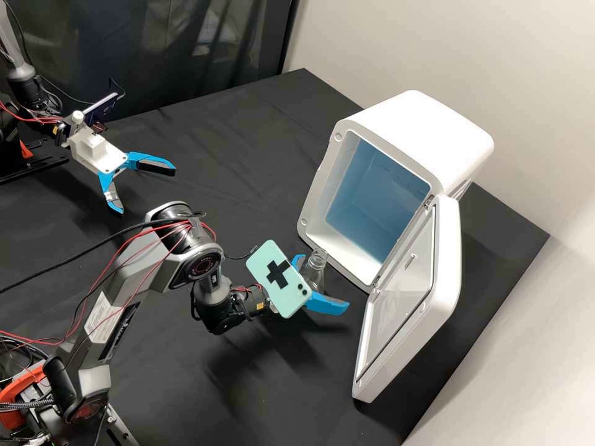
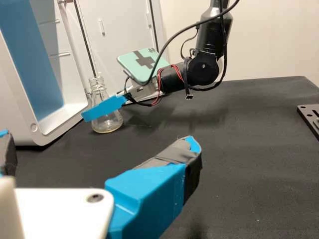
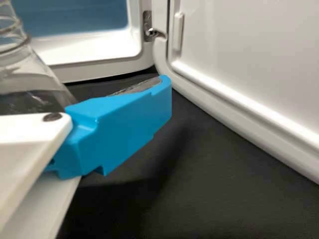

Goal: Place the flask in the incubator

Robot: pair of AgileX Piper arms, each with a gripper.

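The right gripper (image 1: pixel 319 282) is low over the black bench (image 1: pixel 248 142), and its two blue fingers are spread wide. Between them stands the flask (image 1: pixel 318 263), a small one of clear glass, upright on the bench. One finger (image 2: pixel 102 108) passes in front of the flask body and the other is on its far side. I cannot tell if either finger really touches the glass, and the flask is not lifted.

Just ahead of this gripper's fingertips is the white incubator (image 1: pixel 421 133). Its mouth is open toward the gripper and the inside is light blue. The incubator door (image 1: pixel 446 260) is swung out fully and stands close beside the outer finger. The flask is outside, near the lower edge of the opening. A mint-green phone (image 1: pixel 279 279) sits on the wrist just behind this gripper.

The left gripper (image 1: pixel 144 187) is well apart from the flask, held above the bench. Its fingers are also wide apart and there is nothing between them.
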